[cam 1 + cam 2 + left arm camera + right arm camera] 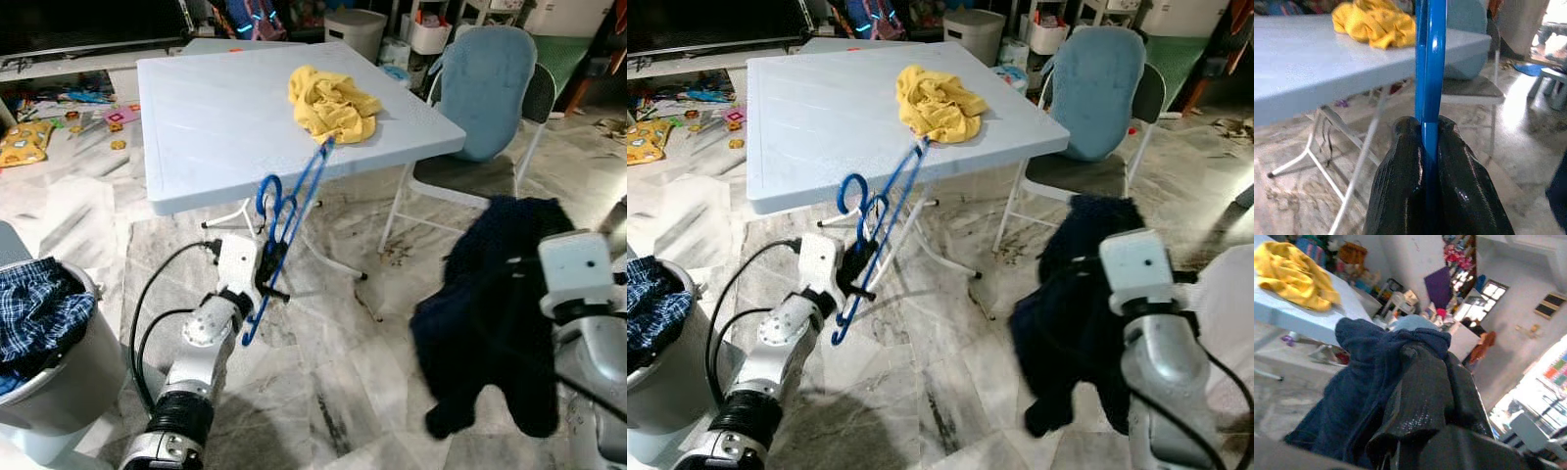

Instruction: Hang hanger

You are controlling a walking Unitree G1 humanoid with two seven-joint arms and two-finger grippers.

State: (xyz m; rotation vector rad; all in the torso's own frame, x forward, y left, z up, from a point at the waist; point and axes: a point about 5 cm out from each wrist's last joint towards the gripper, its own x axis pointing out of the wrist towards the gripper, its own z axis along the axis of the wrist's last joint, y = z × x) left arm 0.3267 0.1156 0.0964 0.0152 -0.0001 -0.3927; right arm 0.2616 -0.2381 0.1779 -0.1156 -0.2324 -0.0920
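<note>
**Left gripper clamped on blue hanger; right gripper holding navy garment**

Left gripper point(266, 284): lower left of the head view, its black fingers point(1400, 186) pressed together on the blue plastic clothes hanger point(289, 220) near the base of its hook. The hanger rises from the grip toward the frame's centre, its far end showing past the near edge of the pale blue plastic tabletop point(216, 117), at the lower edge of the crumpled yellow cloth point(331, 103) lying there. Judged purpose: hanger held clear of the floor, presented for loading.

Right gripper point(1425, 396): lower right of the head view, closed on a bunched dark navy garment point(495, 313) that hangs free above the marble floor point(333, 392), well apart from the hanger. Likely the piece to be fitted on it.

View differences: the left wrist view confirms the pinch on the hanger; the head views give the hanger's tilt and hook. The right wrist view shows cloth caught between the fingers, which the white wrist housing masks from the head.
</note>
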